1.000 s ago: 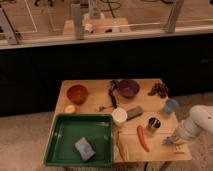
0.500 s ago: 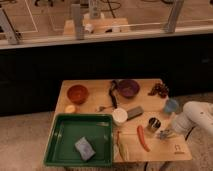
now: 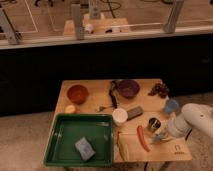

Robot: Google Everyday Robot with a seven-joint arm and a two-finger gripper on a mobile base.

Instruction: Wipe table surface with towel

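A small blue-grey folded cloth or pad (image 3: 84, 148) lies in the green tray (image 3: 56, 131) at the table's front left. The wooden table (image 3: 95, 102) carries several dishes and food items. My gripper (image 3: 160, 137) hangs from the white arm (image 3: 196, 120) at the table's front right. It is low over the surface, just in front of a metal cup (image 3: 153, 123) and to the right of a red pepper-like piece (image 3: 143, 138). It is far from the cloth in the tray and holds another small blue-grey cloth.
An orange bowl (image 3: 77, 93), purple bowl (image 3: 128, 88), black utensil (image 3: 113, 95), grapes (image 3: 159, 90), blue cup (image 3: 171, 106), white cup (image 3: 119, 116), dark block (image 3: 134, 113) and a small orange fruit (image 3: 70, 109) crowd the table. A light cutting board (image 3: 167, 150) lies front right. A dark counter runs behind.
The arm has swung left from the table's right edge, bringing the gripper in over the front right corner by the metal cup. The other objects have not moved.
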